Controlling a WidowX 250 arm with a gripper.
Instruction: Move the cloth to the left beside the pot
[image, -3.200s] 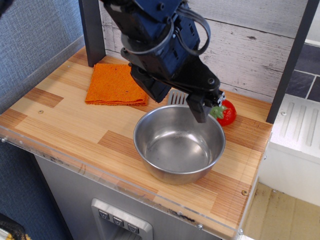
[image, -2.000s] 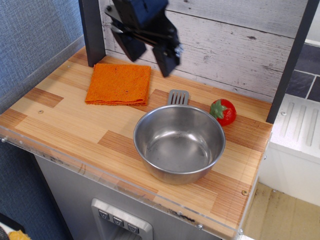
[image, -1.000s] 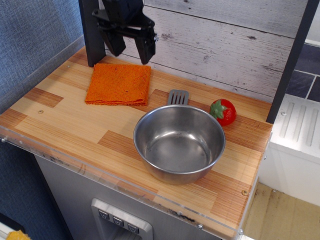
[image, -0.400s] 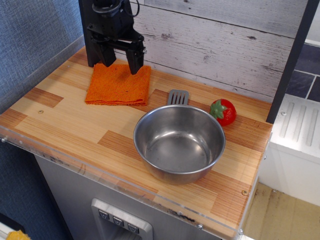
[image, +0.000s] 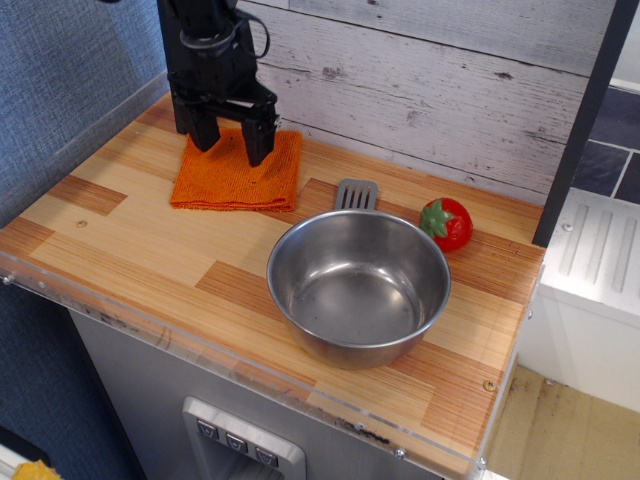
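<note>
Spread fingers (image: 259, 148) over the cloth (image: 238, 176), left of the pot (image: 358, 287).

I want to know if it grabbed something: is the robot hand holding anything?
No, nothing yet. The gripper is open, its fingers spread over the far part of the orange cloth.

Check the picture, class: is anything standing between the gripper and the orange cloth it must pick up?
Nothing visible does. The gripper is open directly over the cloth, one finger toward each side, with no object between them. The pot and strawberry sit off to one side.
</note>
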